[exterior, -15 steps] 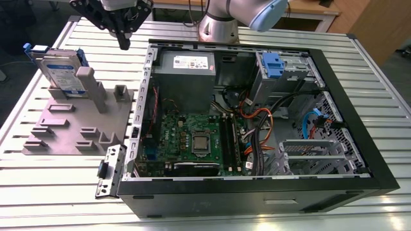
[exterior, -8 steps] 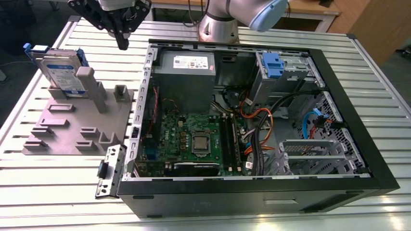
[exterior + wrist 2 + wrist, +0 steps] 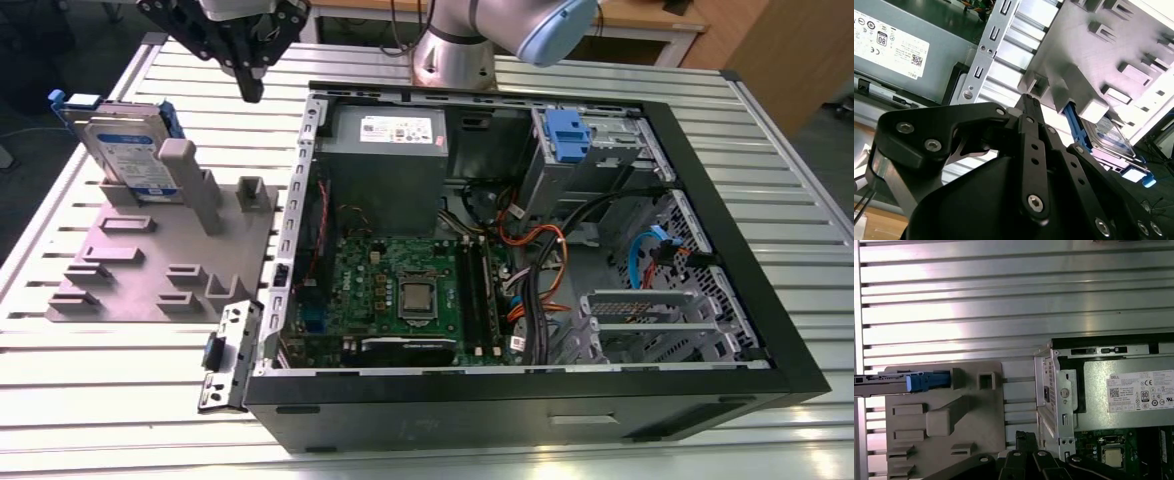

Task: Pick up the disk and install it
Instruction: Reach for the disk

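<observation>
The disk (image 3: 127,150) is a silver drive with a white-and-blue label and a blue carrier frame. It stands on edge in a slot at the far end of a grey fixture plate (image 3: 147,270), at the exterior view's left. My gripper (image 3: 251,92) hangs shut and holds nothing. It is above the table strip between the fixture and the computer case, to the exterior view's right of the disk and apart from it. In the first wrist view the disk (image 3: 914,381) appears edge-on, away from the gripper (image 3: 1024,437). The second wrist view has the disk (image 3: 1109,140) beyond the gripper (image 3: 1026,100).
An open black computer case (image 3: 534,400) lies on the slatted metal table (image 3: 120,400), with a motherboard, cables and a grey power-supply box (image 3: 387,160) inside. A metal drive bay with a blue latch (image 3: 567,135) sits at its far side. The arm's base (image 3: 454,55) stands behind the case.
</observation>
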Controlling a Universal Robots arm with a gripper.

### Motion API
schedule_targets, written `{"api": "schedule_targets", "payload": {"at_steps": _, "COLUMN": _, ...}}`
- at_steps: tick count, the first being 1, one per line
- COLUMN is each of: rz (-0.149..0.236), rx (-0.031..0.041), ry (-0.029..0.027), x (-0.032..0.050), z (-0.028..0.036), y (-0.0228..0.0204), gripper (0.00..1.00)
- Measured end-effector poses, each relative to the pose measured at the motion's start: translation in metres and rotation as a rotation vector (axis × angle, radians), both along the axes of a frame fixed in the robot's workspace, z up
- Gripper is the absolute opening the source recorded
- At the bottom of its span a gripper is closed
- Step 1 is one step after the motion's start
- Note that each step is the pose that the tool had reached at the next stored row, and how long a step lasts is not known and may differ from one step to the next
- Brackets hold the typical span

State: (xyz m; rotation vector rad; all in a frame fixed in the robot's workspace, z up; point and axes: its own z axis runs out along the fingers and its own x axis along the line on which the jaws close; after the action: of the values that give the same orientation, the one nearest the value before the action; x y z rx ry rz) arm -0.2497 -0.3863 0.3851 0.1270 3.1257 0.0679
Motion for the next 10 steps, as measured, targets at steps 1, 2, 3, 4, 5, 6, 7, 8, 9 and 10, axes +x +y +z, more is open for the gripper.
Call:
{"api": "schedule_targets", "payload": {"at_steps": 1, "rz": -0.002, "rx": 0.0001, "ry": 0.0034, "x": -0.0006, "z": 0.0001, "y": 0.0001, "gripper": 0.11}}
{"api": "schedule_targets", "payload": {"at_steps": 2, "rz": -0.003, "rx": 0.0005, "ry": 0.0064, "x": -0.0014, "z": 0.0001, "y": 0.0001, "gripper": 0.11}}
{"api": "schedule_targets", "payload": {"at_steps": 3, "rz": -0.003, "rx": 0.0007, "ry": 0.0089, "x": -0.0021, "z": 0.0000, "y": 0.0001, "gripper": 0.11}}
{"api": "schedule_targets", "payload": {"at_steps": 4, "rz": -0.004, "rx": 0.0007, "ry": 0.0115, "x": -0.0027, "z": 0.0000, "y": 0.0001, "gripper": 0.11}}
{"api": "schedule_targets", "payload": {"at_steps": 5, "rz": -0.004, "rx": 0.0006, "ry": 0.0137, "x": -0.0029, "z": 0.0001, "y": 0.0001, "gripper": 0.11}}
{"api": "schedule_targets", "payload": {"at_steps": 6, "rz": -0.004, "rx": 0.0006, "ry": 0.0139, "x": -0.0035, "z": 0.0001, "y": 0.0001, "gripper": 0.11}}
{"api": "schedule_targets", "payload": {"at_steps": 7, "rz": -0.004, "rx": 0.0006, "ry": 0.0139, "x": -0.0045, "z": 0.0000, "y": 0.0003, "gripper": 0.11}}
{"api": "schedule_targets", "payload": {"at_steps": 8, "rz": -0.004, "rx": 0.0007, "ry": 0.0138, "x": -0.0054, "z": -0.0001, "y": 0.0006, "gripper": 0.11}}
{"api": "schedule_targets", "payload": {"at_steps": 9, "rz": -0.004, "rx": 0.0007, "ry": 0.0139, "x": -0.0063, "z": -0.0001, "y": 0.0008, "gripper": 0.11}}
{"api": "schedule_targets", "payload": {"at_steps": 10, "rz": -0.004, "rx": 0.0007, "ry": 0.0139, "x": -0.0072, "z": -0.0002, "y": 0.0008, "gripper": 0.11}}
